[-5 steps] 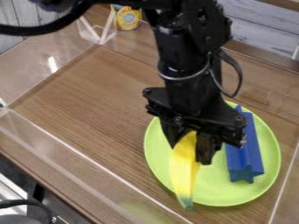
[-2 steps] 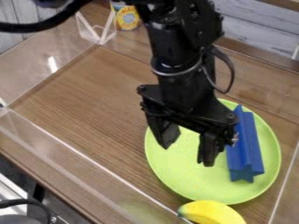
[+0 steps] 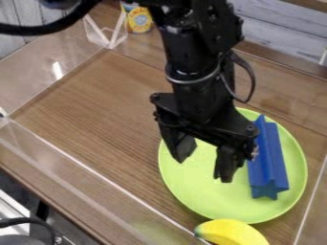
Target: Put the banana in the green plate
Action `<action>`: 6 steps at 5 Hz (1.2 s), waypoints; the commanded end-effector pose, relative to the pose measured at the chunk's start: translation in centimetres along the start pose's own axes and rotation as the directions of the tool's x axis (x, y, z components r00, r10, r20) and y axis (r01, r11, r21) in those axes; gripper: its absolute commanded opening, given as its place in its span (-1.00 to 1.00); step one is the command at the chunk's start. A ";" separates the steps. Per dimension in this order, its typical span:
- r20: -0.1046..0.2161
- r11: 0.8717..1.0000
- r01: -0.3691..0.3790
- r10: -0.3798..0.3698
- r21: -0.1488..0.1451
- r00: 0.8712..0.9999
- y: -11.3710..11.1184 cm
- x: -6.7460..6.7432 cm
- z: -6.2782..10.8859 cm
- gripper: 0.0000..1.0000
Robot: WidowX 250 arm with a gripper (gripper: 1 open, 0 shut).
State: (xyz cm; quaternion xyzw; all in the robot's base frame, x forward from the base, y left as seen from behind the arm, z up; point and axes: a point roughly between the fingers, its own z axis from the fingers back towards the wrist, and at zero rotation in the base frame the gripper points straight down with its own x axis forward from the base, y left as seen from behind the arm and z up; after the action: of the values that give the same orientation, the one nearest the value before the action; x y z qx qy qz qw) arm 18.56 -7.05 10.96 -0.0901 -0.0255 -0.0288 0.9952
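My work surface is a wooden table (image 3: 90, 115) with a brown grain, ringed by clear low walls (image 3: 32, 134) that catch the light along the nine o'clock side. On the wood, toward four o'clock from the middle, lies the green plate (image 3: 192, 182), flat and round, the widest thing on it. At about six o'clock from the plate, just beyond its rim, the banana (image 3: 230, 233) rests at the table's near edge, outside the plate. Far off at twelve o'clock, past the wall, something yellow (image 3: 134, 19) sits, too blurred to name.
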 end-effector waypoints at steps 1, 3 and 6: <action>0.029 1.000 0.003 -0.002 -0.008 1.000 -0.1 0.9 0.6 1.00; 0.014 1.000 0.015 -0.015 -0.008 1.000 0.1 0.9 0.2 1.00; -0.005 0.999 0.040 -0.040 -0.008 0.999 0.3 1.1 -0.2 1.00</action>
State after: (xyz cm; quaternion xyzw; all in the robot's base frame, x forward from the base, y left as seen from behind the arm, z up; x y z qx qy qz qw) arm 18.75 -6.79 9.80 -0.0893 -0.0046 -0.0517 0.9947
